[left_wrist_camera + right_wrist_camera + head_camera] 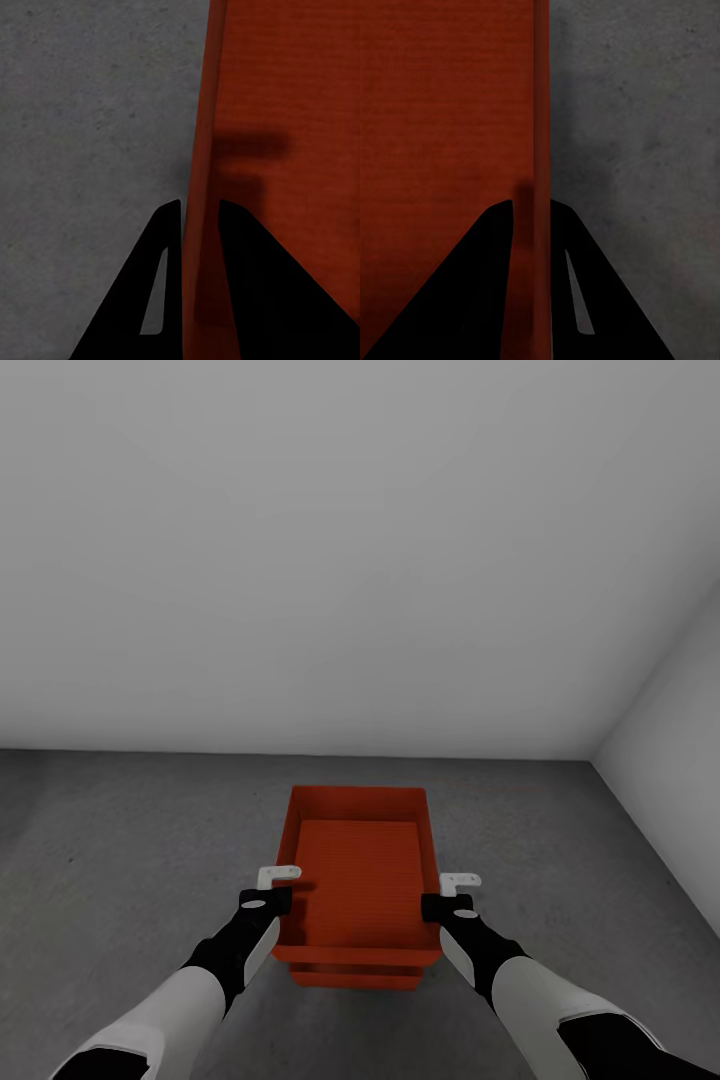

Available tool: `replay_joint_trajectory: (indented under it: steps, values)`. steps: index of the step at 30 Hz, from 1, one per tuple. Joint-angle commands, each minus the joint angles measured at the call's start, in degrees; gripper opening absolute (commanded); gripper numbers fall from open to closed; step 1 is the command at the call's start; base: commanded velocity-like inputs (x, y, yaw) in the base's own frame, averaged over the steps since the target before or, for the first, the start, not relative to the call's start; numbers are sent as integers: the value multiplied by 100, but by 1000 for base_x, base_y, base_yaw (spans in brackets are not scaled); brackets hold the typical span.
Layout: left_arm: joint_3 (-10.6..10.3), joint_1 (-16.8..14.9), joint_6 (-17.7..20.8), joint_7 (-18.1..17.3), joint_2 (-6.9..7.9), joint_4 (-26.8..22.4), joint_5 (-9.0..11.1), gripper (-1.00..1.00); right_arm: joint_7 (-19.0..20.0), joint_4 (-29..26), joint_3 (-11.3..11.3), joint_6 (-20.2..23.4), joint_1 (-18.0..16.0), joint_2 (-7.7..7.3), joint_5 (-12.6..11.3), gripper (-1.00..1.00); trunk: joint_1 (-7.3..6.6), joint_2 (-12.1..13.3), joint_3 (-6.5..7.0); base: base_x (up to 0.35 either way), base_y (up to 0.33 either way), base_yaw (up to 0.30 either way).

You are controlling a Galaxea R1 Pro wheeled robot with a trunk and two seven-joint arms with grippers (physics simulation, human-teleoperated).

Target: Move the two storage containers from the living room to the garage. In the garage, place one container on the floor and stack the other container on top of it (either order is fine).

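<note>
End effectors (292,888) (445,894) astride container (362,870) walls — symmetric.

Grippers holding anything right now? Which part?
Upper storage container, by its long side walls: left gripper straddles one wall, right gripper the opposite one.

Two plain white-grey walls meet in a corner: a wide back wall (330,550) ahead and a side wall (680,730) at right.
</note>
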Motion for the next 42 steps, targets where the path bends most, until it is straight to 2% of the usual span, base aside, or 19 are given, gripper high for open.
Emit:
replay_joint_trajectory:
  steps: [1,42]
  values:
    - [18,-3,36,52,4,0,522,-100,-568,-22,-61,-194,-2,-2,42,-100,22,-44,-22,0,0,0]
    - [18,-3,38,52,4,1,520,-100,-580,-22,-61,-198,-2,-1,42,-100,901,-1648,-741,0,0,0]
